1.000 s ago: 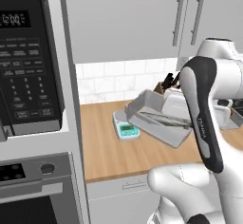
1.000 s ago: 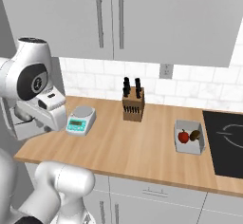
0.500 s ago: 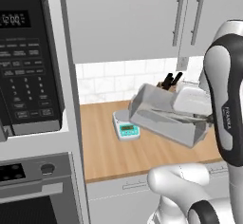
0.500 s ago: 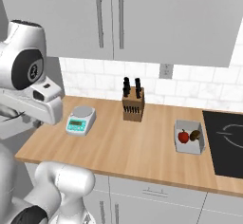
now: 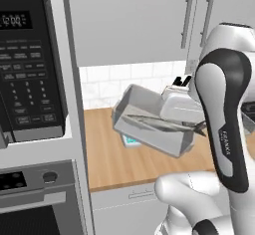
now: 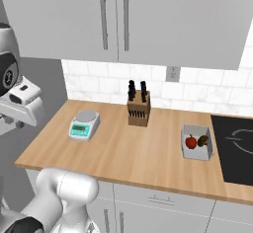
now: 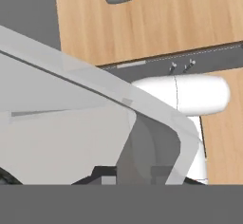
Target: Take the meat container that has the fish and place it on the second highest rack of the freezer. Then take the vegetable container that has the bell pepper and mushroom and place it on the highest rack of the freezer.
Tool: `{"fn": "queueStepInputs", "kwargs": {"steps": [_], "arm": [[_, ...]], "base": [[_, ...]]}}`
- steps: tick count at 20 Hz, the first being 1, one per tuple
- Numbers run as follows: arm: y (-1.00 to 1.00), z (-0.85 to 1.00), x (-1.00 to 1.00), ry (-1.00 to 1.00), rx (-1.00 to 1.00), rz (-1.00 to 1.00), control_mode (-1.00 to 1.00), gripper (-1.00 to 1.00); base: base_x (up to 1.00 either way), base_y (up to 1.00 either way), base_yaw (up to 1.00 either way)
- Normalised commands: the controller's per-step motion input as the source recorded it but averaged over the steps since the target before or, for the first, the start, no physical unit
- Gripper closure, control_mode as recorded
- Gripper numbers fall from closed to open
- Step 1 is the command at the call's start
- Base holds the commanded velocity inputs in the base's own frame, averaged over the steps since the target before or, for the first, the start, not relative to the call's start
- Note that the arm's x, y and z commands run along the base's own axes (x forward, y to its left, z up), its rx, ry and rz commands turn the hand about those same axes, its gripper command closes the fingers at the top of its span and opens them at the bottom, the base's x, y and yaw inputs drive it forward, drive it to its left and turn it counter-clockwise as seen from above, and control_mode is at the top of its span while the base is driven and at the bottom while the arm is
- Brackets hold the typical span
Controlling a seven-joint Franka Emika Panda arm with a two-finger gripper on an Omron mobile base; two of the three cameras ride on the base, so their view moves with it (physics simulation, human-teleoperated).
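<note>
Meat container [image 5: 152, 124] with fish [image 5: 162, 123]: carried clear above counter [image 5: 129, 159], tilted, long axis crosswise to arm. Gripper clamped on its rim, at right end. Freezer: location undeterminable.

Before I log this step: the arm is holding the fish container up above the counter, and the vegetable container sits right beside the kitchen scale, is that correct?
Not quite. The vegetable container sits beside the cooktop, far from the kitchen scale, as the right base view shows. The fish container is indeed held above the counter.

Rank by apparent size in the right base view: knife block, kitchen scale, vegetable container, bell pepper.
1. Vegetable container, kitchen scale and knife block look about alike; I won't rank them.
2. Bell pepper, clearly smallest.
</note>
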Motion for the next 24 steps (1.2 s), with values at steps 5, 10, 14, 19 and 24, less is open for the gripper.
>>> {"fn": "queueStepInputs", "kwargs": {"steps": [5,10,14,19,24], "arm": [[0.42,0.00,-0.09,-0.11,0.00,0.00,-1.00,1.00],[0.06,0.00,0.00,0.00,0.00,0.00,1.00,1.00],[0.00,0.00,0.00,0.00,0.00,0.00,1.00,1.00],[0.00,0.00,0.00,0.00,0.00,0.00,1.00,1.00],[0.00,0.00,0.00,0.00,0.00,0.00,1.00,1.00]], "base": [[0.00,0.00,0.00],[-0.15,0.29,0.00],[-0.17,0.71,0.00],[-0.90,0.72,0.00],[-1.00,0.54,0.00]]}}
